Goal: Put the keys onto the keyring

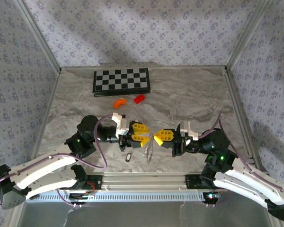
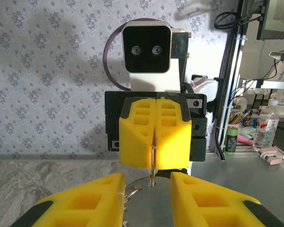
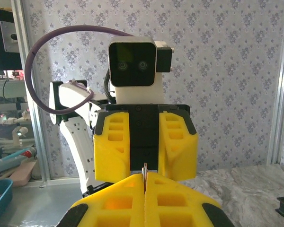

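Right hand (image 1: 157, 137) pressed together, pinching the keyring (image 1: 150, 148) by its upper edge; loop and strand hang below the fingers. Left hand (image 1: 145, 135) faces it tip to tip, fingers spread, just beside the keyring; contact cannot be told. Key (image 1: 128, 157) lies on the bench (image 1: 189, 94) near the left hand, apart from the keyring.

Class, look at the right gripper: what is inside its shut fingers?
A thin silvery edge of the keyring sticks up between the right gripper's pressed-together yellow fingers. The part clamped inside cannot be seen, because the fingers cover it.
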`<move>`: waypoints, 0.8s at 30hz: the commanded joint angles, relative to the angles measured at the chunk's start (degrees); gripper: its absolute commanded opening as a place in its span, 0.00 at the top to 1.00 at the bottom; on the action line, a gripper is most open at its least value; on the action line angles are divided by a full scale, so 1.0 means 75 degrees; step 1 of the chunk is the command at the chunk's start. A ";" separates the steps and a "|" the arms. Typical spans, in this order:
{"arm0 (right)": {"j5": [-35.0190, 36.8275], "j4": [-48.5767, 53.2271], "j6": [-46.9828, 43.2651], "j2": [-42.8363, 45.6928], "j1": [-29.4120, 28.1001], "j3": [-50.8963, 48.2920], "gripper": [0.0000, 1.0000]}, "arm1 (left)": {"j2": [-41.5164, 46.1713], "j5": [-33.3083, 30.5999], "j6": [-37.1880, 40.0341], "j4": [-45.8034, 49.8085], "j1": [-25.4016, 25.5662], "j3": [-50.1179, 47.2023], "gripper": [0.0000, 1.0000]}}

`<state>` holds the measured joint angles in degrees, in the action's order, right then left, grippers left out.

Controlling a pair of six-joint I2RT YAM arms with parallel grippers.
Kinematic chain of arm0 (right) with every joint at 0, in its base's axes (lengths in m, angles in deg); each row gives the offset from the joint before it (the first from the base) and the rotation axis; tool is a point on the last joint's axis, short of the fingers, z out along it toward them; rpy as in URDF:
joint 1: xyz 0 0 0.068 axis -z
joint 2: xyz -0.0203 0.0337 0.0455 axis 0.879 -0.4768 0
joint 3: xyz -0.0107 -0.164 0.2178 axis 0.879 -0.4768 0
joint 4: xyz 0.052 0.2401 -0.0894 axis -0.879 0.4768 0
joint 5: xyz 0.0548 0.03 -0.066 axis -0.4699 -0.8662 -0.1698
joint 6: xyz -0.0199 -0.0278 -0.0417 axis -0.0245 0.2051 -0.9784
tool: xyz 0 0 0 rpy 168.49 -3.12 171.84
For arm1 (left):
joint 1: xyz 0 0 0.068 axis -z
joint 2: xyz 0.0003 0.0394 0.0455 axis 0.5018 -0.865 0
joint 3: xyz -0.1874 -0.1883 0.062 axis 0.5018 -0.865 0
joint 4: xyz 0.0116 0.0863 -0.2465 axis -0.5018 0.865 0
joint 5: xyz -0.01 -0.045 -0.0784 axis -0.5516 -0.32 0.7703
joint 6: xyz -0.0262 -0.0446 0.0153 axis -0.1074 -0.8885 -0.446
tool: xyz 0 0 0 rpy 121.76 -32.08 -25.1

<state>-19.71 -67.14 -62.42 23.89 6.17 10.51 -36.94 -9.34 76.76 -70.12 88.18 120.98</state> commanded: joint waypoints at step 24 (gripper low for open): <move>-0.0298 -0.0588 0.0201 -0.0088 0.0165 -0.0049 1.00 | -0.0306 0.0495 -0.0155 -0.0593 0.0057 0.0290 0.84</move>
<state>-21.28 -68.67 -61.94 22.97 7.09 10.47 -39.37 -7.36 75.95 -71.89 88.25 121.01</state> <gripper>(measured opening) 0.062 0.166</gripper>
